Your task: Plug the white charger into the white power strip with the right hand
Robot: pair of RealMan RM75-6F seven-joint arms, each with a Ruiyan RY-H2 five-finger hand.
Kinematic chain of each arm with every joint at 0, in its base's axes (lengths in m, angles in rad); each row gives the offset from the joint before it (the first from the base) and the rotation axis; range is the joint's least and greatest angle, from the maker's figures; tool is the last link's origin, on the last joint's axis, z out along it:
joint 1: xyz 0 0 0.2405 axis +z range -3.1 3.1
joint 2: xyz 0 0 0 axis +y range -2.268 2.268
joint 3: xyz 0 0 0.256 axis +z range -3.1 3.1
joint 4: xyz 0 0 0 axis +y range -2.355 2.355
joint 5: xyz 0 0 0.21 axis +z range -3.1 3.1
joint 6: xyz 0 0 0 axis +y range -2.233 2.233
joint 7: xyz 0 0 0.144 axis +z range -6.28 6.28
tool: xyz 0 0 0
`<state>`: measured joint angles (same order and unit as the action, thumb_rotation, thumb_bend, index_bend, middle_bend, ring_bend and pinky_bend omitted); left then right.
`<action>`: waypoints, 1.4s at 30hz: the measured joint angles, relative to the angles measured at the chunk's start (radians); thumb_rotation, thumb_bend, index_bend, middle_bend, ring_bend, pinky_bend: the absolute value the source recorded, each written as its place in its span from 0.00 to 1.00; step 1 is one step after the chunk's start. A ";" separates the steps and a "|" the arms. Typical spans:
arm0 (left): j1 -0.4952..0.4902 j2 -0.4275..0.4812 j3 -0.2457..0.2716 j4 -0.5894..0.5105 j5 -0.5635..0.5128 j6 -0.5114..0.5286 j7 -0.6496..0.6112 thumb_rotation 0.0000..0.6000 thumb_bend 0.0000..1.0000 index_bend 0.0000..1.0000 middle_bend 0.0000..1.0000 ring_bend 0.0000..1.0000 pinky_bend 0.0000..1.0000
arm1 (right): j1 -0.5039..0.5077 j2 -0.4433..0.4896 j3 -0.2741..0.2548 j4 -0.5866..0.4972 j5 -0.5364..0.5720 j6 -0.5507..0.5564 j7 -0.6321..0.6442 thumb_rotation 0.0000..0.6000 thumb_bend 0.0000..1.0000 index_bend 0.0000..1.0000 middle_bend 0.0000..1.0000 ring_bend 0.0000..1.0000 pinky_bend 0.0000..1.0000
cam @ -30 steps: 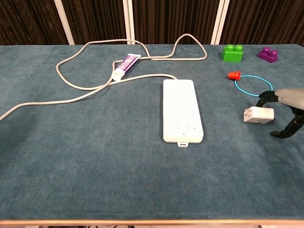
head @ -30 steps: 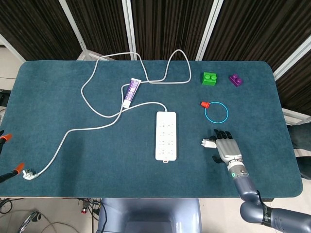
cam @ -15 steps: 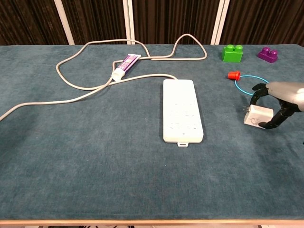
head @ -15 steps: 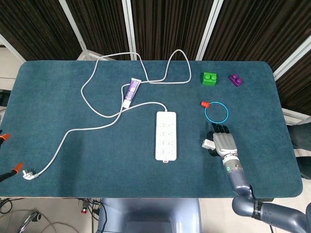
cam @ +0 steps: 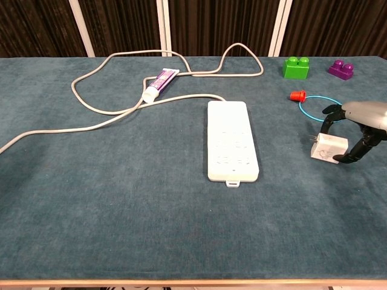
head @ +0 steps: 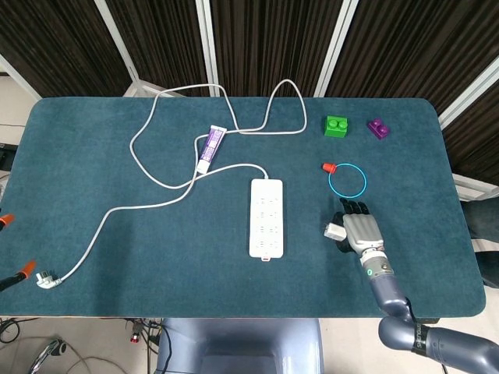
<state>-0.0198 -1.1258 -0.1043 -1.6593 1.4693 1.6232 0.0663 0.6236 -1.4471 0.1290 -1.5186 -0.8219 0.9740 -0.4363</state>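
The bench (head: 93, 156) has a dark teal cover, and the head view shows it whole, with all four edges; the chest view cuts off its left and right ends. Only the head view shows the plug end of the long grey cable (head: 140, 160), which lies near the front left corner, close to the bench edge.

The white power strip (head: 265, 217) lies flat in the middle, its long side running toward the robot. Between it and the charger there is a band of bare cover.

The right hand (head: 359, 230) is to the right of the strip, with its fingers curled down around the white charger (cam: 328, 148), not grasping it. In the head view the hand covers only part of the charger. The chest view shows it better: the charger is tilted, its prongs point left toward the strip, and dark fingers (cam: 358, 151) press on its right side. It rests on the bench. The left hand is visible only at the left edge of the head view.

Just behind the hand lies a blue ring (head: 347, 181) with a red cap (head: 328, 167). Farther back stand a green block (head: 337, 126) and a purple block (head: 379, 128), near the far edge. A toothpaste tube (head: 210, 148) lies left of the strip, touching the cable.
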 measured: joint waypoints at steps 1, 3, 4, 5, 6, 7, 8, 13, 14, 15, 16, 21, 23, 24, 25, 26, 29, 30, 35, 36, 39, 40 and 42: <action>0.000 0.000 0.000 0.000 0.000 0.000 0.000 1.00 0.13 0.19 0.09 0.03 0.09 | -0.002 0.010 -0.002 -0.012 -0.002 -0.002 0.001 1.00 0.38 0.36 0.01 0.00 0.00; 0.000 0.000 0.000 -0.001 0.000 0.000 0.001 1.00 0.13 0.19 0.09 0.03 0.09 | -0.004 0.025 -0.008 -0.028 -0.008 -0.003 0.000 1.00 0.38 0.36 0.01 0.00 0.00; 0.000 0.000 0.000 -0.001 0.000 0.000 0.001 1.00 0.13 0.19 0.09 0.03 0.09 | -0.006 0.034 -0.011 -0.038 -0.012 -0.002 -0.001 1.00 0.38 0.36 0.01 0.00 0.00; 0.000 0.000 0.000 -0.001 0.000 0.000 0.001 1.00 0.13 0.19 0.09 0.03 0.09 | -0.007 0.039 -0.013 -0.045 -0.016 0.000 -0.002 1.00 0.38 0.36 0.01 0.00 0.00; 0.001 0.000 0.000 -0.001 0.000 0.001 0.002 1.00 0.13 0.19 0.09 0.03 0.09 | -0.009 0.043 -0.013 -0.050 -0.019 0.003 -0.001 1.00 0.38 0.36 0.01 0.00 0.00; 0.001 0.000 0.000 -0.002 -0.001 0.001 0.002 1.00 0.13 0.19 0.09 0.03 0.09 | -0.011 0.049 -0.014 -0.056 -0.022 0.007 0.000 1.00 0.38 0.36 0.01 0.00 0.00; 0.001 0.000 -0.001 -0.002 -0.002 0.001 0.002 1.00 0.13 0.19 0.09 0.03 0.09 | -0.014 0.054 -0.013 -0.061 -0.024 0.011 0.002 1.00 0.38 0.35 0.01 0.00 0.00; 0.000 -0.002 0.000 0.000 0.002 0.001 0.007 1.00 0.13 0.19 0.09 0.03 0.09 | -0.034 0.100 -0.016 -0.101 -0.042 0.040 0.015 1.00 0.38 0.32 0.01 0.00 0.00; -0.001 -0.002 0.001 0.000 0.003 0.001 0.009 1.00 0.13 0.19 0.09 0.03 0.09 | -0.039 0.111 -0.018 -0.109 -0.046 0.045 0.018 1.00 0.38 0.32 0.01 0.00 0.00; -0.001 -0.003 0.001 0.000 0.004 0.000 0.010 1.00 0.13 0.19 0.09 0.03 0.09 | -0.044 0.122 -0.020 -0.116 -0.051 0.049 0.021 1.00 0.38 0.32 0.01 0.00 0.00; -0.001 -0.004 0.002 0.001 0.004 -0.001 0.012 1.00 0.13 0.19 0.09 0.03 0.09 | -0.052 0.136 -0.024 -0.126 -0.056 0.054 0.025 1.00 0.38 0.32 0.01 0.00 0.00; 0.000 -0.005 0.002 -0.001 0.007 0.003 0.015 1.00 0.13 0.19 0.09 0.03 0.09 | -0.086 0.196 -0.046 -0.163 -0.081 0.068 0.050 1.00 0.38 0.32 0.01 0.00 0.00; 0.000 -0.005 0.002 -0.002 0.007 0.004 0.015 1.00 0.13 0.19 0.09 0.03 0.09 | -0.104 0.219 -0.059 -0.186 -0.101 0.074 0.065 1.00 0.38 0.32 0.01 0.00 0.00; 0.000 -0.005 0.003 -0.003 0.007 0.004 0.015 1.00 0.13 0.19 0.09 0.03 0.09 | -0.111 0.227 -0.065 -0.195 -0.111 0.077 0.071 1.00 0.38 0.32 0.01 0.00 0.00; 0.000 -0.005 0.003 -0.004 0.008 0.003 0.015 1.00 0.13 0.19 0.09 0.03 0.09 | -0.120 0.233 -0.073 -0.204 -0.127 0.081 0.078 1.00 0.38 0.32 0.01 0.00 0.00; 0.000 -0.005 0.004 -0.004 0.008 0.002 0.016 1.00 0.13 0.19 0.09 0.03 0.09 | -0.127 0.236 -0.080 -0.211 -0.140 0.084 0.084 1.00 0.38 0.32 0.01 0.00 0.00; -0.001 -0.006 0.005 -0.005 0.011 0.001 0.018 1.00 0.13 0.19 0.09 0.03 0.09 | -0.146 0.240 -0.102 -0.224 -0.182 0.090 0.102 1.00 0.38 0.32 0.01 0.00 0.00; -0.001 -0.006 0.005 -0.005 0.011 0.001 0.017 1.00 0.13 0.19 0.09 0.03 0.09 | -0.151 0.238 -0.108 -0.224 -0.192 0.090 0.107 1.00 0.38 0.32 0.01 0.00 0.00; 0.001 -0.003 0.002 -0.005 0.006 0.002 0.008 1.00 0.13 0.19 0.09 0.03 0.09 | -0.159 0.203 -0.120 -0.199 -0.207 0.076 0.118 1.00 0.38 0.31 0.01 0.00 0.00; 0.001 -0.003 0.002 -0.005 0.005 0.003 0.007 1.00 0.13 0.19 0.09 0.03 0.09 | -0.158 0.195 -0.119 -0.191 -0.207 0.075 0.118 1.00 0.38 0.31 0.01 0.00 0.00; 0.000 -0.002 0.003 -0.004 0.003 -0.004 0.005 1.00 0.13 0.19 0.09 0.03 0.09 | -0.158 0.165 -0.111 -0.163 -0.207 0.078 0.118 1.00 0.38 0.31 0.01 0.00 0.00; -0.001 -0.001 0.003 -0.004 0.003 -0.006 0.006 1.00 0.13 0.19 0.09 0.03 0.09 | -0.158 0.153 -0.108 -0.151 -0.207 0.079 0.117 1.00 0.38 0.31 0.01 0.00 0.00; -0.004 -0.002 0.004 -0.002 0.005 -0.009 0.006 1.00 0.13 0.19 0.09 0.03 0.09 | -0.157 0.140 -0.105 -0.138 -0.207 0.079 0.115 1.00 0.38 0.31 0.01 0.00 0.00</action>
<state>-0.0233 -1.1276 -0.1007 -1.6616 1.4741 1.6142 0.0725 0.4666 -1.3076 0.0242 -1.6562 -1.0285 1.0528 -0.3212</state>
